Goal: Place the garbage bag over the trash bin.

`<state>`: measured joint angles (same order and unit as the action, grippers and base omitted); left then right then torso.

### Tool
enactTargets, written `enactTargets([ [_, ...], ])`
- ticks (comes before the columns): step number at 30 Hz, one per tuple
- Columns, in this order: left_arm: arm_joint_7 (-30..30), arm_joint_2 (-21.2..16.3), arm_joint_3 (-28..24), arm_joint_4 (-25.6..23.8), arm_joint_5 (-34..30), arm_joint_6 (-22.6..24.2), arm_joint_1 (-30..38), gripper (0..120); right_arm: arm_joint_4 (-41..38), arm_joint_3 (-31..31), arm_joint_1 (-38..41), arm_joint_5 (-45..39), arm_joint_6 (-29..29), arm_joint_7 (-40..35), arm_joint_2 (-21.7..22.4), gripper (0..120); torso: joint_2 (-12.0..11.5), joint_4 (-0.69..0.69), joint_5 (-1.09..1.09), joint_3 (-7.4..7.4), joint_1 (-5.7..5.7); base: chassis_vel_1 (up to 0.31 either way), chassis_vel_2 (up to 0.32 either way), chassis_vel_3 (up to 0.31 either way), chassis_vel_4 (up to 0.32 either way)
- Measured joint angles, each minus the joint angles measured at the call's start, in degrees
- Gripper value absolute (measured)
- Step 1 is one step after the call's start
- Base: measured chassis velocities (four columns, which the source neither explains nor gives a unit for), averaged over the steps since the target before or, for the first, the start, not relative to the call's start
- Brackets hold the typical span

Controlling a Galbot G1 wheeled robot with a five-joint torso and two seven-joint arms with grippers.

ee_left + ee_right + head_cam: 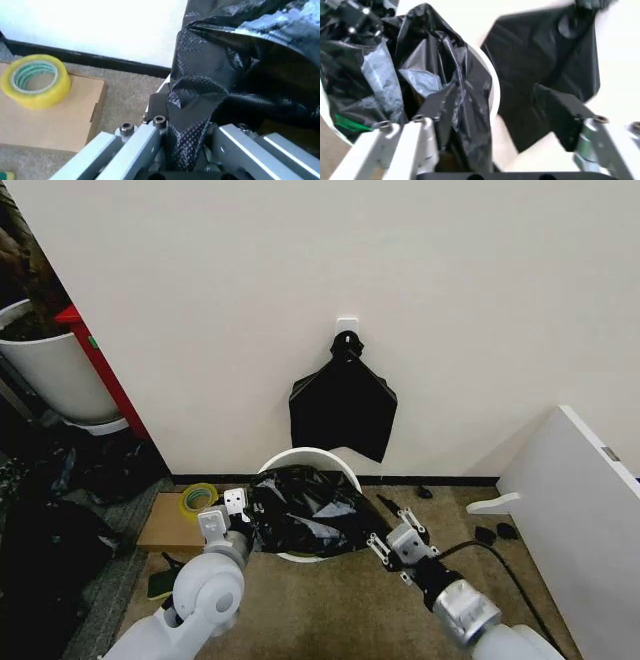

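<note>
At the far left we see a large white pot standing against the wall. Nearer in, a yellow tape roll lies on a flat cardboard box on the floor. Just beside it, our left hand is closed on a fold of the garbage bag, pinching the plastic between its fingers at the bag's left edge. The bag sits crumpled in and over the mouth of the trash bin, which stands on the carpet against the wall. Above it a flat black bag bundle hangs from a wall hook. Our right hand is at the bag's right edge, fingers spread wide, one touching the plastic and the other clear of it.
</note>
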<state>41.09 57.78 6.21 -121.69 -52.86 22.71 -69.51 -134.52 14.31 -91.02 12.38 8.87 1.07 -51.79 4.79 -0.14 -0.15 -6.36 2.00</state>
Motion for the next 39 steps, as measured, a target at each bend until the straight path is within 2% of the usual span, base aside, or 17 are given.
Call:
enactTargets([
  [2, -0.34, -0.38, 0.01, -0.54, 0.19, 0.29, -0.27, 1, 1.36, -0.46, 2.04, 2.89, -0.40, 1.13, 1.05, 72, 0.00, 0.02, 0.01, 0.00, 0.00, 0.000, 0.000, 0.000, 0.000],
  [3, -0.34, -0.38, 0.01, -0.54, 0.19, 0.29, -0.27, 1, 1.36, -0.46, 2.04, 2.89, -0.40, 1.13, 1.05, 72, 0.00, 0.02, 0.01, 0.00, 0.00, 0.000, 0.000, 0.000, 0.000],
  [4, -0.36, -0.39, -0.02, -0.70, 0.23, 0.45, -0.35, 1, 2.36, -0.76, 2.95, 5.39, -0.79, 1.87, 1.50, 79, 0.00, 0.02, 0.01, -0.01, 0.00, 0.000, 0.000, 0.000, 0.000],
  [8, -0.54, -0.22, -0.30, -1.18, 1.08, 0.75, -0.81, 1, 4.46, -2.90, 4.83, 12.23, -1.30, 4.21, 2.67, 93, -0.01, 0.02, 0.01, 0.00, 0.00, 0.000, 0.000, 0.000, 0.000],
  [12, -0.86, -0.20, -0.30, -1.26, 1.98, 0.76, -1.20, 1, 4.57, -4.25, 4.99, 15.46, -1.59, 6.18, 3.58, 100, -0.01, 0.01, 0.00, 0.00, 0.00, 0.000, 0.000, 0.000, 0.000],
  [20, -1.68, -0.07, -0.77, -1.78, 3.49, 0.72, -2.09, 1, 6.31, -6.54, 7.04, 22.03, -3.57, 6.61, 3.66, 100, -0.01, 0.01, 0.00, 0.00, 0.00, 0.000, 0.000, 0.000, 0.000],
  [31, -1.80, -0.20, -0.91, -2.43, 3.74, 0.84, -3.31, 1, 10.17, -10.41, 12.42, 39.32, -12.69, 5.43, 0.70, 100, -0.01, 0.01, 0.00, 0.00, 0.00, 0.000, 0.000, 0.000, 0.000],
  [34, -1.79, -0.29, -0.85, -2.54, 3.70, 0.84, -3.53, 1, 10.57, -11.12, 13.43, 41.16, -13.42, 5.28, 0.44, 96, -0.01, 0.01, 0.00, 0.00, 0.00, 0.000, 0.000, 0.000, 0.000],
  [37, -1.78, -0.36, -0.85, -2.68, 3.60, 0.85, -3.80, 1, 10.91, -11.30, 14.14, 42.04, -14.19, 5.14, 0.59, 83, -0.01, 0.01, 0.00, 0.00, 0.00, 0.000, 0.000, 0.000, 0.000],
  [38, -1.78, -0.36, -0.85, -2.68, 3.60, 0.85, -3.80, 1, 10.91, -11.30, 14.14, 42.04, -14.19, 5.14, 0.59, 83, -0.01, 0.01, 0.00, 0.00, 0.00, 0.000, 0.000, 0.000, 0.000],
  [39, -1.78, -0.36, -0.85, -2.72, 3.56, 0.84, -3.85, 1, 10.96, -11.35, 14.20, 42.12, -14.30, 5.17, 0.72, 78, -0.01, 0.01, 0.00, 0.00, 0.00, 0.000, 0.000, 0.000, 0.000],
])
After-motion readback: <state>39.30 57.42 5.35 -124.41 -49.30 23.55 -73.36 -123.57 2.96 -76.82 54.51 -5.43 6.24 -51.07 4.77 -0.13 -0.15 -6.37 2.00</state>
